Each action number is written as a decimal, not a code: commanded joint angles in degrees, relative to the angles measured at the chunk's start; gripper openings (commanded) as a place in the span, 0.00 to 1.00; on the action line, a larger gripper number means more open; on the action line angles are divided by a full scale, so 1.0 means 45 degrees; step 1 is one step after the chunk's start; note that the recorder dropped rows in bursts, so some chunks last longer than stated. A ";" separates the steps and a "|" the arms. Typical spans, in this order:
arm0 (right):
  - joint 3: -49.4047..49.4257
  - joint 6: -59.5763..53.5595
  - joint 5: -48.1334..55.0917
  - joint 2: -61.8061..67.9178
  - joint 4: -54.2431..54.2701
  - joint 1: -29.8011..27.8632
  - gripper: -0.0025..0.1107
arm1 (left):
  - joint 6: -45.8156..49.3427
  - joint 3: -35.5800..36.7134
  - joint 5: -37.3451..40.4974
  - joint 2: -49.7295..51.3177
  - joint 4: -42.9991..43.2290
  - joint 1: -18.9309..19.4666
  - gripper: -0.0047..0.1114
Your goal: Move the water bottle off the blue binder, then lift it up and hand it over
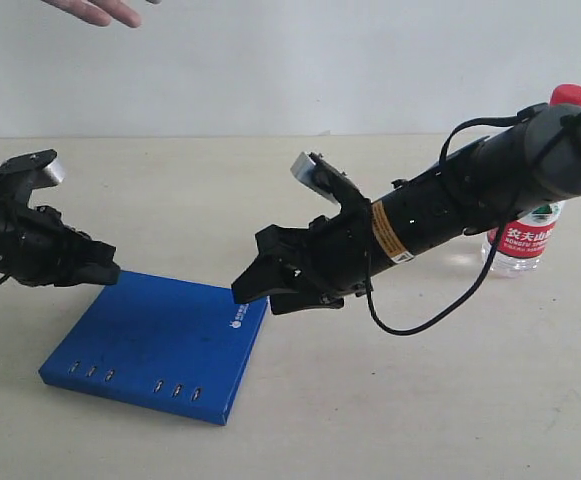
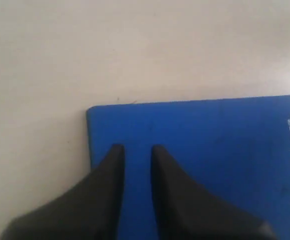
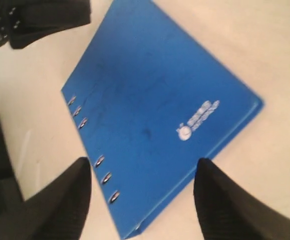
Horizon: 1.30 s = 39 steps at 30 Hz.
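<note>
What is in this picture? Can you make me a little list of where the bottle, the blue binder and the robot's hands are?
water bottle: standing upright on the table, off the binder, partly behind the right arm
blue binder: lying flat and closed on the table
left hand: over a corner of the binder, fingers slightly apart, holding nothing
right hand: wide open above the binder's logo end, holding nothing
person's hand: at the top edge of the exterior view, on the left arm's side
</note>
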 commanded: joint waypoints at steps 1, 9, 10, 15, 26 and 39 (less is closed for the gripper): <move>0.0000 -0.0020 0.1059 -0.0002 0.0314 -0.0014 0.51 | -0.0230 -0.0036 0.0249 0.0051 0.0506 0.0005 0.31; 0.0000 -0.0020 0.0836 -0.0002 0.0373 -0.0014 0.51 | -0.1334 -0.0036 -0.0607 0.0373 0.0506 0.0005 0.64; 0.0000 -0.0020 0.0836 -0.0002 0.0373 -0.0014 0.51 | -0.1358 -0.0036 -0.0675 0.0373 0.0506 0.0005 0.63; 0.0000 -0.0042 0.0705 0.0131 0.0405 -0.0014 0.51 | -0.1419 -0.0036 -0.0282 0.0535 0.1204 0.0005 0.57; 0.0000 -0.1781 -0.3113 0.3052 0.2461 -0.0014 0.51 | -0.0090 -0.0036 0.4162 0.2515 -0.0088 0.0005 0.55; -0.0497 -0.2472 -0.4835 0.2472 -0.0038 0.0012 0.02 | 0.2484 -0.0036 0.8664 0.2513 -0.3561 -0.0234 0.52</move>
